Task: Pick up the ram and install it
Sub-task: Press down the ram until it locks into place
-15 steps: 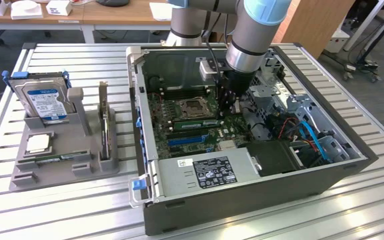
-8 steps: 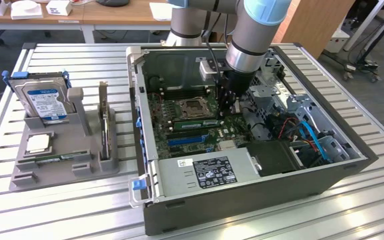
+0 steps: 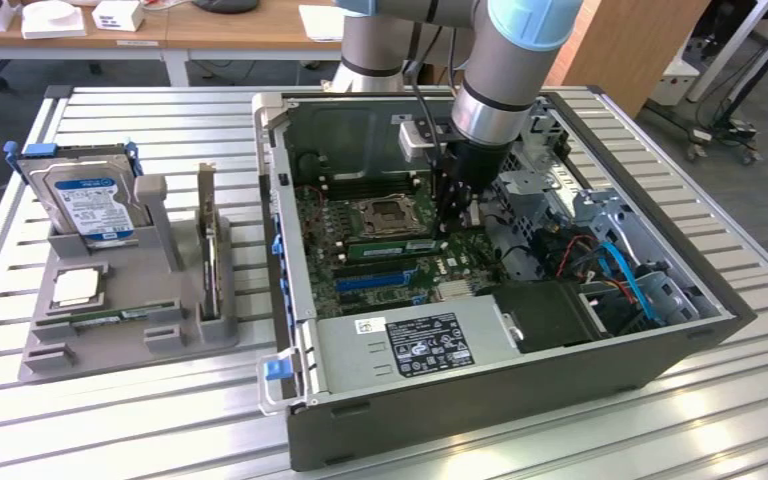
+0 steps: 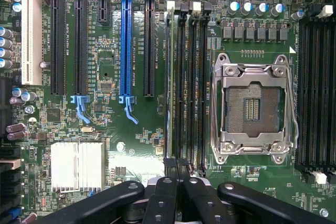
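The gripper (image 3: pixel 456 222) stood low inside the open computer case (image 3: pixel 704 330), over the motherboard (image 3: pixel 357 250) beside the CPU socket (image 3: pixel 387 211). In the wrist view its fingers (image 4: pixel 167 171) were drawn together, nearly touching, at the end of the memory slots (image 4: pixel 191 77). The ram (image 4: pixel 168 77) sat edge-up in the slot farthest from the socket, its end under the fingertips; they were not pinching it. The exterior view showed a green stick (image 3: pixel 395 243) lying seated there. That view also took in the bench (image 3: pixel 131 420), a grey holder (image 3: pixel 117 330) with a blue-labelled hard drive (image 3: pixel 88 205), and a white-stickered power supply (image 3: pixel 411 345); the print was unreadable.
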Motion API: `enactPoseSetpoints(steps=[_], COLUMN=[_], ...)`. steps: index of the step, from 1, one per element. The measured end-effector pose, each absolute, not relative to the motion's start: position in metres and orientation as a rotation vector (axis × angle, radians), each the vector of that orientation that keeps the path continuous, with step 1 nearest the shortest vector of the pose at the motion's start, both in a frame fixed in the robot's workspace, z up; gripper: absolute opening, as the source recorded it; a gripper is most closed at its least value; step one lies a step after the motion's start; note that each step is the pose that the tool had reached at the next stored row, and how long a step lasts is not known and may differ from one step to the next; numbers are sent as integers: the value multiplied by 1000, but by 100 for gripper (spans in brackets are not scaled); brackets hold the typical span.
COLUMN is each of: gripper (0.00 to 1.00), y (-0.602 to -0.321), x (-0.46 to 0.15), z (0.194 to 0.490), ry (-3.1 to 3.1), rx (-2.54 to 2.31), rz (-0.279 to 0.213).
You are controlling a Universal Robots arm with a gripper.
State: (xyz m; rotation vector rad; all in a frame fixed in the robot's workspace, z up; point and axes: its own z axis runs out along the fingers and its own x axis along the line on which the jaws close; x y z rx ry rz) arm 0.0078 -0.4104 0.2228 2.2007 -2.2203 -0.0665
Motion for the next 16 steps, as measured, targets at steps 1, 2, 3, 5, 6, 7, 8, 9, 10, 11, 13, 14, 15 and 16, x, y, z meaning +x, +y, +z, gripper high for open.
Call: enactPoseSetpoints(steps=[1,2,3,5,6,7,8,9,10,11,13,14,15,16], gripper=[10,10,10,10,10,10,10,10,10,10,10,10,10,10], y=[-410,-410,-410,-410,-410,-410,-410,-410,-410,-410,-410,-410,-410,-410], x=[8,8,8,8,8,8,8,8,8,8,8,8,8,8], z=[223,224,224,227,228,230,231,233,235,236,239,240,241,241], ry=[-2220,-2221,-2221,-2220,-2220,-2220,-2220,-2220,-2220,-2220,-2220,-2220,-2220,-2220], rx=[2201,2201,2201,2201,2201,2200,2200,2200,2200,2200,2200,2200,2200,2200], rz=[-67,-67,-67,-66,-66,-66,-66,-66,-65,-65,-65,-65,-65,-66])
